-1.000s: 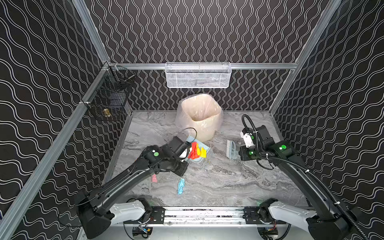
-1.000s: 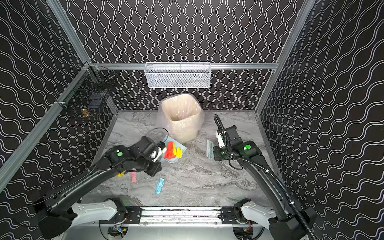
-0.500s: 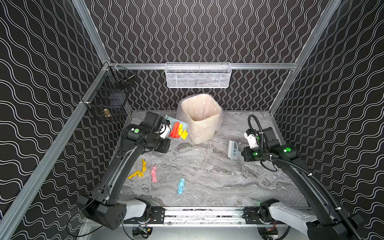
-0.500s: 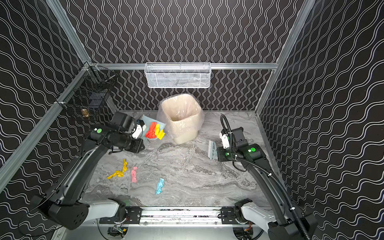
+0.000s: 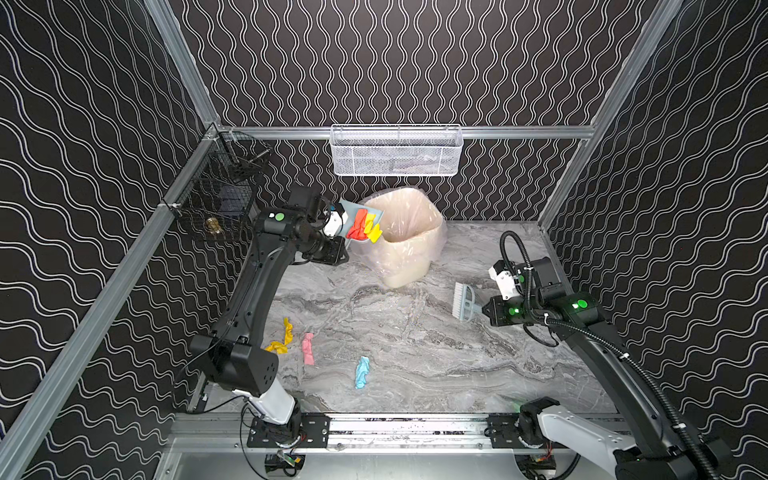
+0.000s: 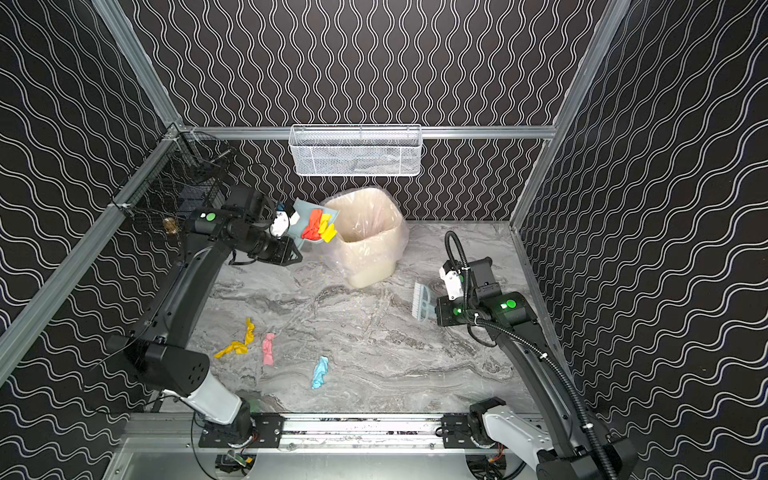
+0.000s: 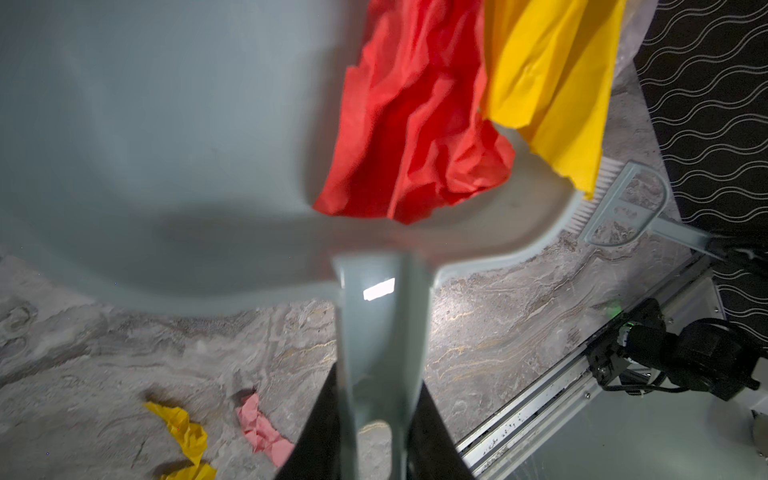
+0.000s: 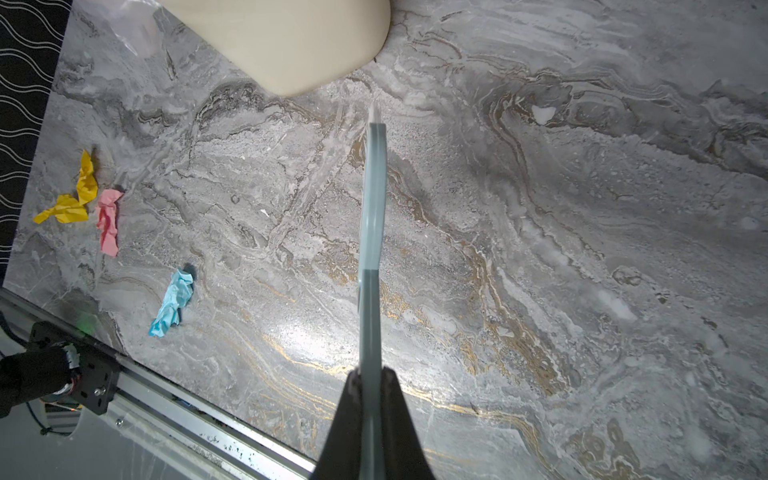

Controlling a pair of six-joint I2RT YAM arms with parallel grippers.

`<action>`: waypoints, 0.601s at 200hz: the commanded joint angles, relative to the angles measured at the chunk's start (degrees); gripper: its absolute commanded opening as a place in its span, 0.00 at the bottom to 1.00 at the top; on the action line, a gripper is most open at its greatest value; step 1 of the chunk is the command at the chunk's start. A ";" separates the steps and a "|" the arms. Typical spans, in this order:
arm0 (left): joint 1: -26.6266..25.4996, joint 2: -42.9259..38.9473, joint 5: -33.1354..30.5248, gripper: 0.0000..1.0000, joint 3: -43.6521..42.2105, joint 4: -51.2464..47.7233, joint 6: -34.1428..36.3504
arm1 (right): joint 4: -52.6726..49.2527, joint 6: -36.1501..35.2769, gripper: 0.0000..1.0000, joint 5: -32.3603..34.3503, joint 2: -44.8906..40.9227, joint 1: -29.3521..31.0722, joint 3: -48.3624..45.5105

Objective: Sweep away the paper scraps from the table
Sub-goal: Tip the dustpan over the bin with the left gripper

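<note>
My left gripper (image 5: 336, 221) is shut on the handle (image 7: 380, 332) of the pale blue dustpan (image 5: 351, 209), held in the air, tilted, at the bin's left rim. Red (image 7: 407, 124) and yellow (image 7: 548, 75) paper scraps lie in the pan. On the table (image 5: 415, 340), at the front left, lie a yellow (image 5: 282, 338), a pink (image 5: 308, 348) and a light blue (image 5: 362, 372) scrap. My right gripper (image 5: 484, 309) is shut on the brush (image 5: 464, 301), which hangs low over the table at the right, bristles pointing left.
A beige bin (image 5: 405, 237) lined with a clear bag stands at the back centre. A white mesh basket (image 5: 397, 151) hangs on the back wall and a black wire basket (image 5: 224, 199) on the left wall. An aluminium rail (image 5: 395, 428) edges the front.
The left arm has lifted the loaded dustpan from the table's middle up and back to the bin's left rim. The right arm with the brush has barely moved.
</note>
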 commanded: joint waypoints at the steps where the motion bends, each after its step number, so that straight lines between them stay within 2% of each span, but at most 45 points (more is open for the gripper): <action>1: 0.08 3.01 3.01 0.00 4.93 1.43 0.48 | 1.26 -0.34 0.00 -1.73 -0.12 -0.06 0.01; 46: -0.88 11.21 -2.84 0.00 17.79 -0.69 2.16 | 1.31 -0.43 0.00 -2.42 -0.11 -0.13 0.00; 77: -3.55 17.19 -10.77 0.00 27.06 -4.48 4.69 | 1.34 -0.35 0.00 -3.23 0.03 -0.13 -0.13; 120: -8.57 21.63 -24.75 0.00 32.43 -5.77 8.82 | 1.20 -0.62 0.00 -4.06 0.68 -0.13 0.10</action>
